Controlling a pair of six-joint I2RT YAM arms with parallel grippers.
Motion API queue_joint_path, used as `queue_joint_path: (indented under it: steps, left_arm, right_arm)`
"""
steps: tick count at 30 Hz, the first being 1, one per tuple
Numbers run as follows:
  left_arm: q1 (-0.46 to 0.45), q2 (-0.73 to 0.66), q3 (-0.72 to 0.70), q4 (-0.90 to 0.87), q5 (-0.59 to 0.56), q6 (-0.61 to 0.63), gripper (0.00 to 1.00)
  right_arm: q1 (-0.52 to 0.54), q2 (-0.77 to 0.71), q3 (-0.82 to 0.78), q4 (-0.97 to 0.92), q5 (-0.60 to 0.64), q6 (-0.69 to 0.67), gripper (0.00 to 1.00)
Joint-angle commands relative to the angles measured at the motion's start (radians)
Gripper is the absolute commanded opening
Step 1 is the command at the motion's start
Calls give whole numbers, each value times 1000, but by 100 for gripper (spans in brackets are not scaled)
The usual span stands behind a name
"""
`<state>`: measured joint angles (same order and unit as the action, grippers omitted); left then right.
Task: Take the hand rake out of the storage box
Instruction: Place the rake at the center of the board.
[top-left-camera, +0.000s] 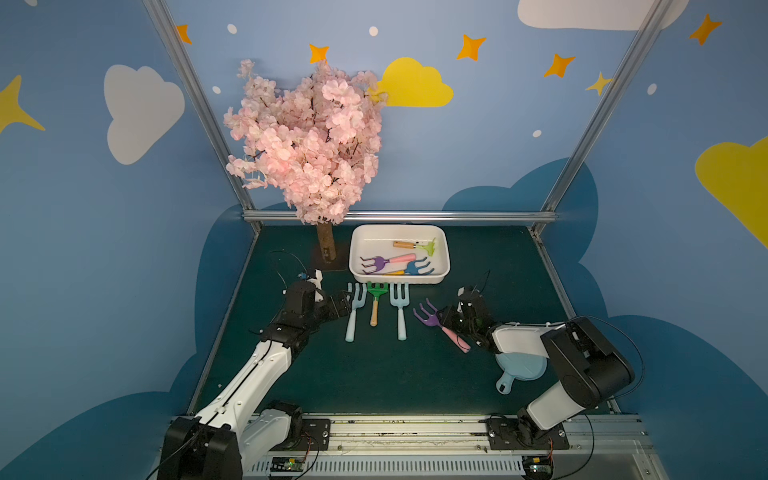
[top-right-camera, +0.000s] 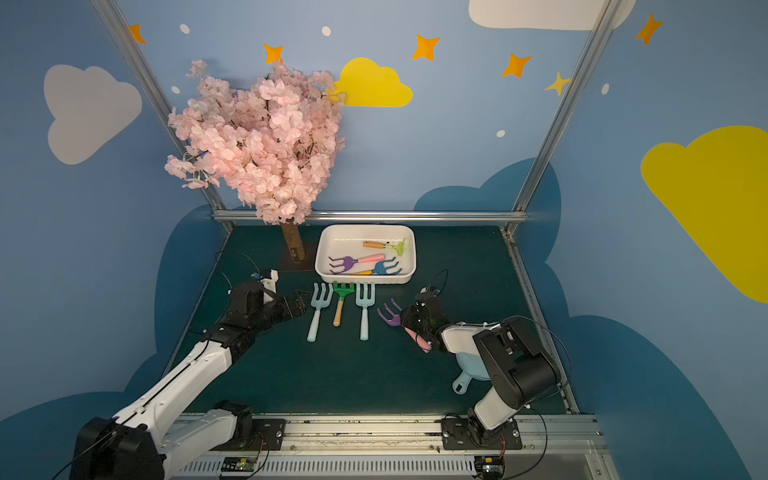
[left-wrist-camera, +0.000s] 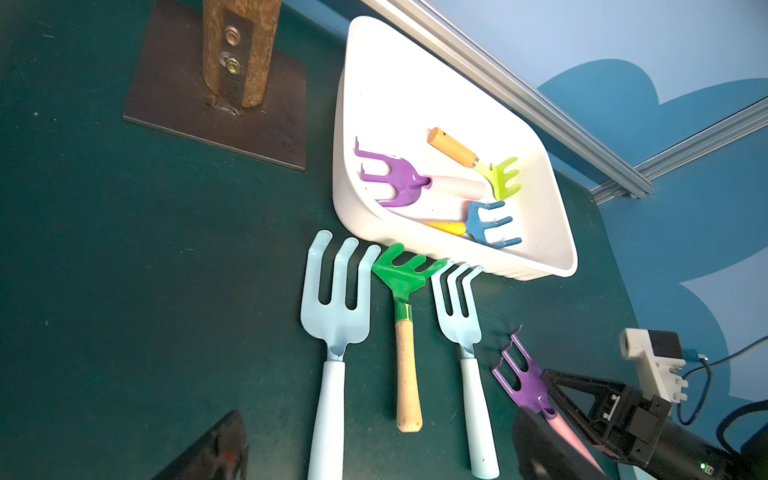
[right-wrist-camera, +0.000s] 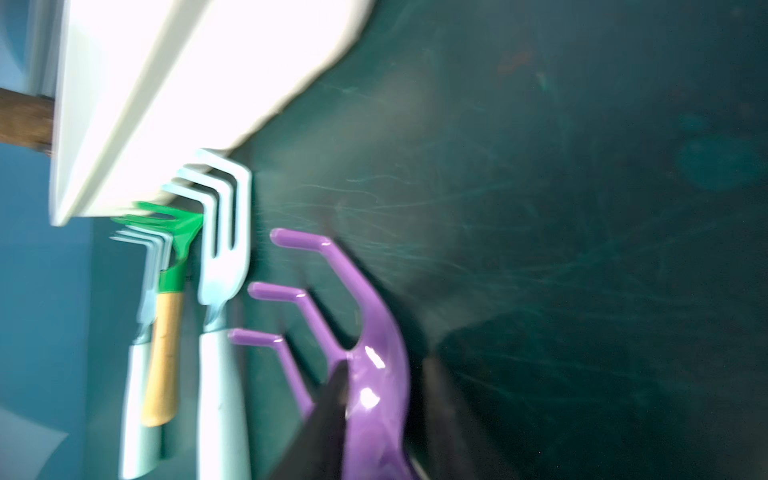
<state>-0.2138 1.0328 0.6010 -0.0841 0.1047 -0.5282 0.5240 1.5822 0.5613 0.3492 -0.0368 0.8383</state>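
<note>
Right jaws straddle the neck of a purple rake (top-left-camera: 432, 319) and appear parted. The right wrist view, though blurred, shows a gap on one side of the neck. Left jaws stand wide apart and empty, just beside the nearest pale fork (top-left-camera: 353, 311).

Position: the purple rake lies on the surface (top-left-camera: 332, 374), outside the box (top-left-camera: 354, 257). It is slanted, tines toward the box, apart from the row of two pale forks and a green rake (top-left-camera: 376, 303). Its pink handle end is near a blue dish (top-left-camera: 519, 370) under the right arm. A lime rake (top-left-camera: 419, 246), a blue rake (top-left-camera: 415, 268) and a second purple rake (top-left-camera: 374, 262) lie in the box.

Judgement: the step in hand is release of the purple rake.

Recommendations:
- Open fully before any retreat, so neither side drags the neck.
- Withdraw upward and back along the handle line, not sideways, as the tines could swing into the neighbouring fork.
- Keep the wrist clear of the dish.
- Hold the left arm where it is until the right arm clears.
</note>
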Motion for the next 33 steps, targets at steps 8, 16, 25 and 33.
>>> queue_joint_path:
  steps: [8, 16, 25, 33]
  left_arm:
    - [4, -62, -15, -34, -19, 13, 100]
    - [4, -47, -13, -26, -17, 14, 100]
    - [5, -38, -19, 2, 21, 29, 100]
    - [3, -31, -20, 4, 9, 28, 100]
  right_arm:
    - [5, -191, 82, -517, -97, -379, 52]
    - [49, -226, 72, -682, -75, -407, 52]
    - [96, -171, 92, -725, -56, -399, 42]
    - [134, -92, 170, -773, 40, -356, 26]
